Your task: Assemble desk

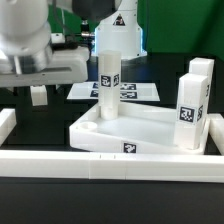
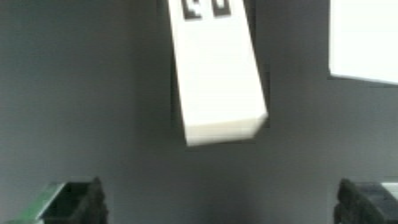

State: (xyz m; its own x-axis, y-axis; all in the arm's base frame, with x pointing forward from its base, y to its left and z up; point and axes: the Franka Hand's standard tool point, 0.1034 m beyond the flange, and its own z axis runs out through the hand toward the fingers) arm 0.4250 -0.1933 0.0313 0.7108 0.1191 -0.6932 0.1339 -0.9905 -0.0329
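Standing upright in tabletop [image 1: 140, 132]: three legs [image 1: 109, 85]; hand [image 2: 224, 200] agape.

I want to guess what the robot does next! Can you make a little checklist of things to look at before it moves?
1. Gripper open: ok, jaws stand wide apart with nothing between them.
2. A loose leg lying on the table under the gripper: ok.
3. Gripper touching that leg: not ok, it hangs apart from it.
4. Tabletop sitting against the border wall: ok.
5. One leg standing in tabletop: ok, upright in a corner; whether it is fully seated, cannot tell.
6. Other legs upright at the exterior view's right: ok; whether they are in sockets, cannot tell.
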